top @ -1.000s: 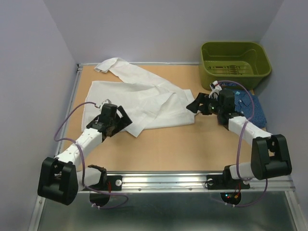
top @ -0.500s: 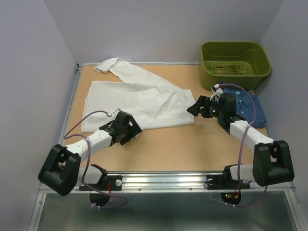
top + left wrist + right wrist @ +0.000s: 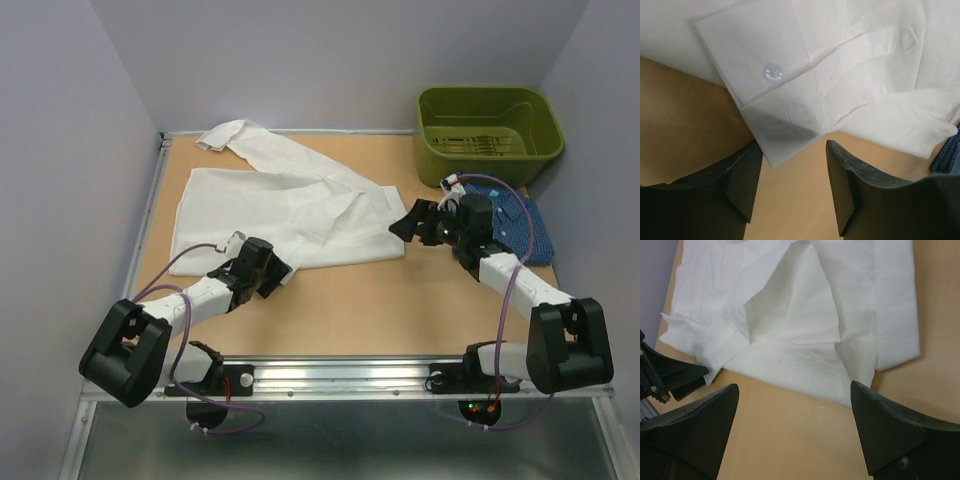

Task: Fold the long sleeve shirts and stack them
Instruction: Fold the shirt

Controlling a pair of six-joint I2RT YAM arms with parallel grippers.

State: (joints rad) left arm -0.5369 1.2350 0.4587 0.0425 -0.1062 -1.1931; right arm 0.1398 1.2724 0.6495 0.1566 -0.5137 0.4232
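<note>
The white shirt (image 3: 300, 205) lies spread on the table's left and middle, with one sleeve reaching to the back left. My left gripper (image 3: 276, 270) is open at the shirt's near edge. In the left wrist view the buttoned cuff (image 3: 773, 95) lies flat, and its corner points into the gap of the open gripper (image 3: 794, 150). My right gripper (image 3: 404, 222) is open at the shirt's right edge; in its wrist view the gripper (image 3: 795, 390) is above bare table in front of the shirt (image 3: 805, 315). The dark blue shirt (image 3: 520, 215) lies folded at the right, behind the right arm.
An olive-green bin (image 3: 490, 125) stands at the back right. Grey walls enclose the table (image 3: 380, 310) on three sides. A metal rail runs along the near edge. The left gripper (image 3: 670, 375) shows in the right wrist view.
My left gripper has moved off the shirt's lower edge, toward me and to the right, and now sits at the cuff. The right gripper has barely moved.
</note>
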